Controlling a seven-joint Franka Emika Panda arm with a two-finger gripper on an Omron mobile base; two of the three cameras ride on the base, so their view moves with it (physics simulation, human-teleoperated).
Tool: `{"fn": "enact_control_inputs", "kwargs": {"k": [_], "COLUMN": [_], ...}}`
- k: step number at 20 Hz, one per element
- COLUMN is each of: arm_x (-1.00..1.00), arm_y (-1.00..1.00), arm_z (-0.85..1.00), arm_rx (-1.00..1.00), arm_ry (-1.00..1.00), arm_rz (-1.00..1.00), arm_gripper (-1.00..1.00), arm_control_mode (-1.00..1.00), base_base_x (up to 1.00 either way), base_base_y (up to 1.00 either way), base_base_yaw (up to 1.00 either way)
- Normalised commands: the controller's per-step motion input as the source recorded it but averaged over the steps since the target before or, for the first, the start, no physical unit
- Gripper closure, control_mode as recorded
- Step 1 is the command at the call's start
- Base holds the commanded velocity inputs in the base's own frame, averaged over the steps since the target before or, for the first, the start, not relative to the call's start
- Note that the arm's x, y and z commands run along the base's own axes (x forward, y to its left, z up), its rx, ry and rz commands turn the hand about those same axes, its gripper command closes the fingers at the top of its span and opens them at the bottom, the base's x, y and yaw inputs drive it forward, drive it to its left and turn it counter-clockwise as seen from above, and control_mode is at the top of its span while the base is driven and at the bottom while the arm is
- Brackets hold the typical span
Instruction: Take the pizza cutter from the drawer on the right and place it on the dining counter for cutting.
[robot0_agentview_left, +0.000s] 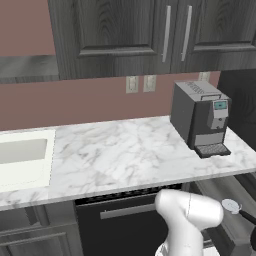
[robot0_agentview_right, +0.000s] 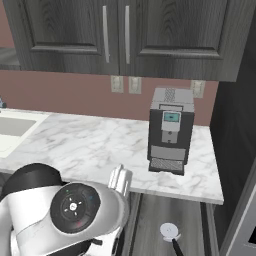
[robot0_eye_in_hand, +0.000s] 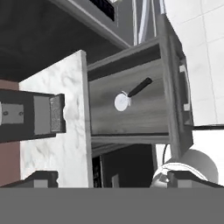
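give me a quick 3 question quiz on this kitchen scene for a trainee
1. True or false: the pizza cutter lies inside the open drawer.
2. What stands on the marble worktop at its right end? A) toaster B) coffee machine C) kettle
3. Fill in: the cutter's handle is ____ in colour.

Key: 1 true; 2 B; 3 dark

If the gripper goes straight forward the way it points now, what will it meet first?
Most likely the floor of the open drawer, near the pizza cutter lying in it. The gripper looks down into the drawer and nothing stands between them, though depth is hard to judge.
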Motion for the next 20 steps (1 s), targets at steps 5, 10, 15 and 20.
{"fn": "enact_control_inputs", "kwargs": {"k": [5, 10, 15, 20], "arm_x": [0.12, 0.16, 0.19, 0.02], "arm_y": [-0.05, 0.0, 0.01, -0.11], "arm_z": [-0.22, -0.2, -0.08, -0.16], "arm_rx": [-0.13, -0.19, -0.21, -0.14], "arm_ry": [0.11, 0.24, 0.37, 0.24], "arm_rz": [0.4, 0.43, 0.35, 0.32], "arm_gripper": [-1.0, -1.0, -1.0, -1.0], "arm_control_mode": [-1.0, -1.0, -1.0, -1.0], "base_base_x": [0.0, 0.0, 0.0, 0.0], "base_base_y": [0.0, 0.0, 0.0, 0.0], "base_base_yaw": [0.0, 0.0, 0.0, 0.0]}}
